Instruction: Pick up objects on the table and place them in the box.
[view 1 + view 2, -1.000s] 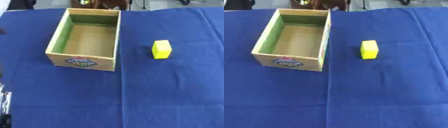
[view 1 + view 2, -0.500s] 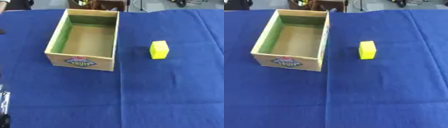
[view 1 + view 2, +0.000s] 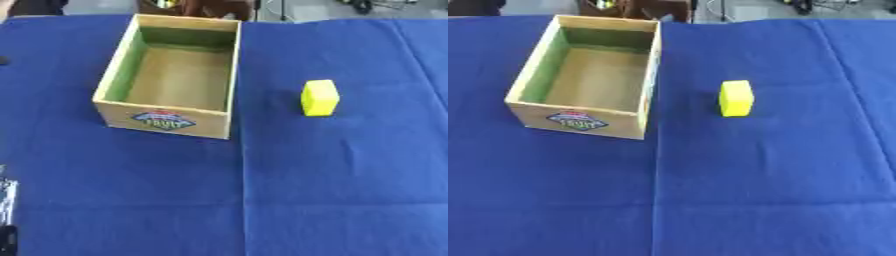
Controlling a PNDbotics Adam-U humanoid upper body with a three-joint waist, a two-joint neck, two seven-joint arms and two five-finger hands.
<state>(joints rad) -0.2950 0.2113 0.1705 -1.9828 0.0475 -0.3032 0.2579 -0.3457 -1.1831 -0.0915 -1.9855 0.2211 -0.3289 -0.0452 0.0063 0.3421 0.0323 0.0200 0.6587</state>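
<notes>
An open wooden box [image 3: 164,117] with a green inner wall and a fruit label on its front stands at the table's far left; nothing lies inside it. To its right, a hand's width away, a small yellow block [image 3: 319,97] stands upright on the blue cloth. At the lower left edge of the left eye view only a silver and black sliver of my left hand [image 3: 6,200] shows, far from both objects. My right hand appears in neither view.
A blue cloth [image 3: 754,190] with a few creases covers the whole table. Beyond the far edge there are dark objects and a brown piece of furniture [image 3: 201,7].
The whole picture has shifted slightly, so the camera has moved. The box, the block and the sliver of the left hand stay where they were.
</notes>
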